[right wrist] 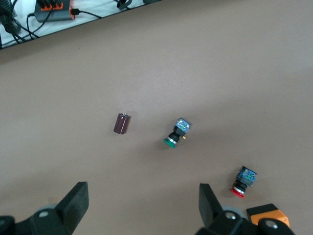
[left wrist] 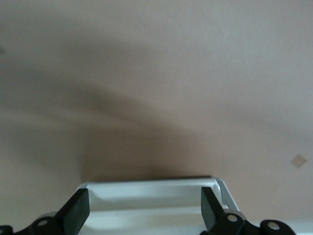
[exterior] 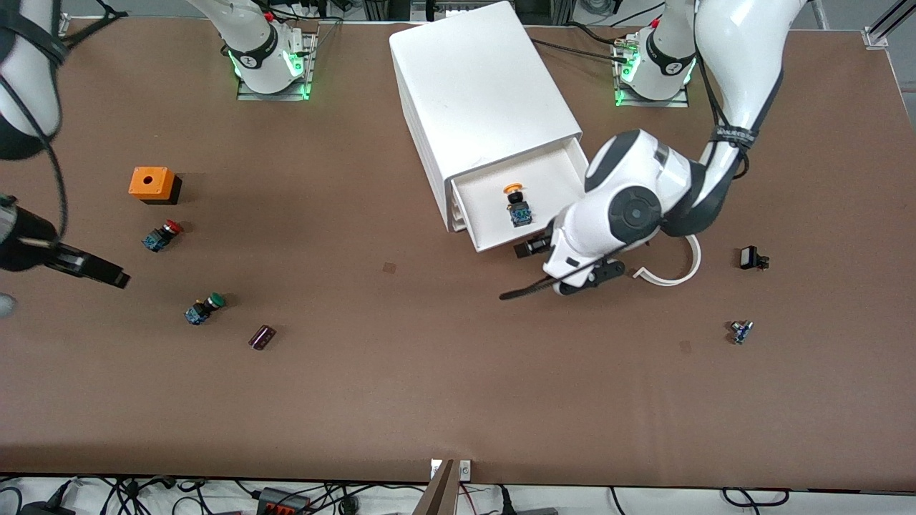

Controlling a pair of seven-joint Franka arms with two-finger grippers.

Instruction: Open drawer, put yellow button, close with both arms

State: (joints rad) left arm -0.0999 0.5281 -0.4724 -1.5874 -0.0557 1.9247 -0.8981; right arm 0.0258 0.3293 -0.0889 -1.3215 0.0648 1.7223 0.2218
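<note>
The white cabinet (exterior: pixel 479 86) stands in the middle of the table, toward the robots' bases. Its topmost drawer (exterior: pixel 481 204) is pulled out. The yellow button (exterior: pixel 517 203) lies in it, orange-yellow cap toward the cabinet. My left gripper (exterior: pixel 533 248) is open at the drawer's front wall. In the left wrist view the gripper (left wrist: pixel 144 208) has its fingers (left wrist: pixel 76 210) spread around the drawer's white front rim (left wrist: pixel 151 188), holding nothing. My right gripper (exterior: pixel 107 273) moves open and empty above the table at the right arm's end; it also shows in the right wrist view (right wrist: pixel 142 208).
Near the right gripper lie an orange box (exterior: pixel 152 184), a red-capped button (exterior: pixel 162 234), a green-capped button (exterior: pixel 204 307) and a purple cylinder (exterior: pixel 262 337). Toward the left arm's end lie a white curved piece (exterior: pixel 644 274), a small black part (exterior: pixel 751 257) and a small blue part (exterior: pixel 741 331).
</note>
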